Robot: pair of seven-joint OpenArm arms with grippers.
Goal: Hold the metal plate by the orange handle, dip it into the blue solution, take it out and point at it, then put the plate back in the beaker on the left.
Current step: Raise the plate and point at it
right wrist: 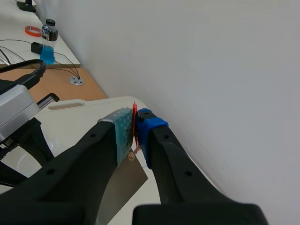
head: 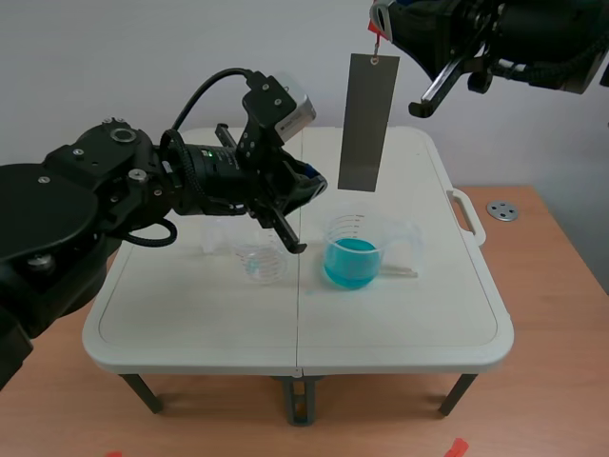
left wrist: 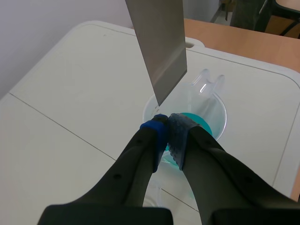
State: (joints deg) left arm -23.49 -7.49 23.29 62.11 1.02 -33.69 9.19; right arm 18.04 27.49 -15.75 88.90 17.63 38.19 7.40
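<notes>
A grey metal plate (head: 368,122) hangs upright above the table from a thin orange handle (head: 378,38). My right gripper (head: 383,29) is shut on that handle at the top of the scene view. In the right wrist view the handle (right wrist: 135,123) is pinched between the pads, with the plate (right wrist: 123,187) below. The plate's lower edge hangs above the beaker of blue solution (head: 353,254). My left gripper (head: 319,183) is shut on nothing, its tips (left wrist: 167,125) pointing at the plate's (left wrist: 159,42) lower corner, just short of it. An empty clear beaker (head: 260,259) stands to the left.
Both beakers stand on a white folding table (head: 190,324) with a moulded handle (head: 471,217) at its right edge. A round metal disc (head: 501,209) lies on the wooden surface beyond. A bottle of blue liquid (right wrist: 48,42) stands far off in the right wrist view.
</notes>
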